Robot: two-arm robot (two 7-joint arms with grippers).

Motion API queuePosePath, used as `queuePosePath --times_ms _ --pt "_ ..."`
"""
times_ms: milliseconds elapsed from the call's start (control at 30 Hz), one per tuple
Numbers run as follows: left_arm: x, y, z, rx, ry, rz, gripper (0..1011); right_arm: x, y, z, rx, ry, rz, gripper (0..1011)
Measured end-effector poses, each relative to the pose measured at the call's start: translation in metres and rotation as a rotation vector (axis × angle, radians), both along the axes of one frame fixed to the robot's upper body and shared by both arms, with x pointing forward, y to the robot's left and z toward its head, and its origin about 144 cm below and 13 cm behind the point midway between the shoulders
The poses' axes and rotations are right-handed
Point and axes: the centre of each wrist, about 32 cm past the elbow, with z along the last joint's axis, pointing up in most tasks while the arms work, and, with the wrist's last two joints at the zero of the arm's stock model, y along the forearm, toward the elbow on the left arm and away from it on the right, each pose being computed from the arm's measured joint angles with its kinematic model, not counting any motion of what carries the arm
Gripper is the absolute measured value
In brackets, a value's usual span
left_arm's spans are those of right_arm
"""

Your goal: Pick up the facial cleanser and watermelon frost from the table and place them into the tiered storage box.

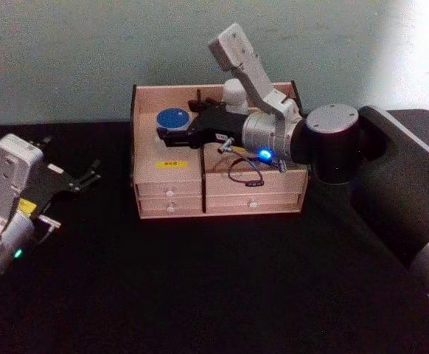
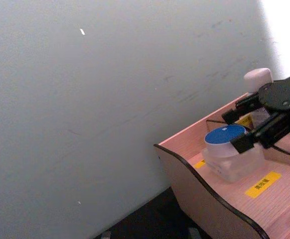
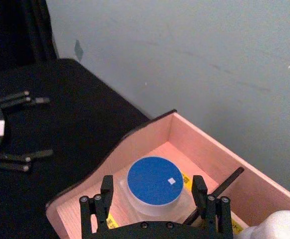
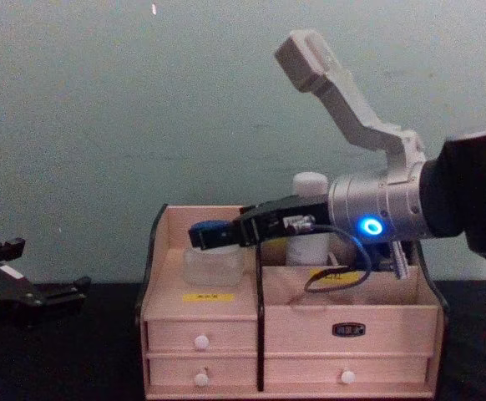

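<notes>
the watermelon frost (image 1: 173, 120), a squat clear jar with flat blue lid, stands upright in the tiered storage box's (image 1: 167, 193) left upper compartment. the facial cleanser (image 1: 234, 96), white with a rounded cap, stands upright in the right one.

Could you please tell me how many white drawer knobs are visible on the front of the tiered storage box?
3: upper left, lower left, and lower right.
</notes>
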Motion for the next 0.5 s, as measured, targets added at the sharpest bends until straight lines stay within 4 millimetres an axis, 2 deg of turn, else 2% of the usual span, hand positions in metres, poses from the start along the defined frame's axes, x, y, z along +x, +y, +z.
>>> queuePosePath --times_ms 500 --pt "0.0 0.0 0.0 0.0 0.0 0.0 1001 -0.017 -0.024 0.014 0.158 -0.113 -0.056 1000"
